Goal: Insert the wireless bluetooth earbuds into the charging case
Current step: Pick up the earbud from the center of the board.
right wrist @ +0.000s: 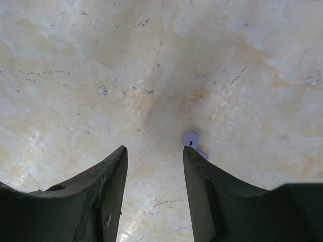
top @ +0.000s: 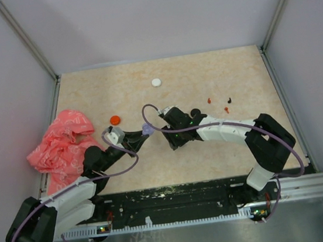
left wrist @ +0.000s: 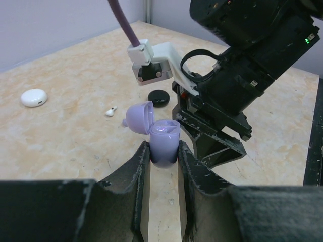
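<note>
**Lilac earbud pick pending, case held open**

- The lilac earbud (right wrist: 191, 139) lies on the table (right wrist: 151, 60), just beside one fingertip of the right hand (right wrist: 154, 151) and outside the gap between the fingers.
- The right hand's fingers are apart and nothing is held.
- The lilac charging case (left wrist: 165, 138) is clamped between the fingers of the left hand (left wrist: 164, 150). Its lid (left wrist: 140, 116) is hinged back and the right hand is close in front of it.
- Whether a well is already filled cannot be told.
- A white earbud (left wrist: 110, 111) lies on the table near the case. A red earbud (top: 226, 110) and a black earbud (top: 229, 99) lie well apart from it.

Step judged in hand: the lilac earbud is to be grasped for insertion.

Next move, as judged:
- The right hand is to be shifted sideways until the bud is centred in the gap, then lowered and closed lightly. The part is tiny and easily flicked away.
- The stem is then to be lined up with the open well.
- The case is to be held steady by the left hand.
</note>
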`<state>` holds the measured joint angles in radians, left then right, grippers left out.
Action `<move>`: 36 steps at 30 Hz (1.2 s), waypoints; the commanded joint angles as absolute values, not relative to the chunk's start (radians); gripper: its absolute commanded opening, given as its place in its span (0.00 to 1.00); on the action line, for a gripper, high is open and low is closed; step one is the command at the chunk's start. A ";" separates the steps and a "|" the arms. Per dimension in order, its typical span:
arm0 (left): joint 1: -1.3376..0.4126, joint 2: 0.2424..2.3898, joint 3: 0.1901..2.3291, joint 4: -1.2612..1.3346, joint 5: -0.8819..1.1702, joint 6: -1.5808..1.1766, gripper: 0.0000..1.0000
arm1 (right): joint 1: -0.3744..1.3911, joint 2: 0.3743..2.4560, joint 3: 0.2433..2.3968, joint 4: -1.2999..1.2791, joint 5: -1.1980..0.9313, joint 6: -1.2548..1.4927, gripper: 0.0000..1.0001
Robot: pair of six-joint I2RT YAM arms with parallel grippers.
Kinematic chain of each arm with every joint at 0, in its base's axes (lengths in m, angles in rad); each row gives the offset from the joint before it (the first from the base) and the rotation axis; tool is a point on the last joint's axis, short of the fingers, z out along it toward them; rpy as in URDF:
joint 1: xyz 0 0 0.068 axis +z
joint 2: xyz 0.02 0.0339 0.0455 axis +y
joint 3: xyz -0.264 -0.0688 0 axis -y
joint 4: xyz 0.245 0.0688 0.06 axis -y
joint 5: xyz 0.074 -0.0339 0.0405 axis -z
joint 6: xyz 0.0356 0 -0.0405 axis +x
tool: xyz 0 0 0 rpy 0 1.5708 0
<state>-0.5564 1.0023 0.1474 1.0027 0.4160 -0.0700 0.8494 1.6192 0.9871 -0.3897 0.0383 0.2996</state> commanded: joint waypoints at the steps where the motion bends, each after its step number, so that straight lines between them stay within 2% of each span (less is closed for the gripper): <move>1: -0.560 0.975 0.139 1.040 0.371 -0.069 0.00 | 0.860 1.554 1.032 -0.415 0.116 0.225 0.48; 11: -0.561 0.927 0.108 1.034 0.222 -0.078 0.00 | 0.871 1.691 1.094 -0.468 0.201 0.331 0.35; 36: -0.560 0.961 0.126 1.025 0.262 -0.071 0.00 | 0.877 1.727 1.051 -0.460 0.231 0.399 0.33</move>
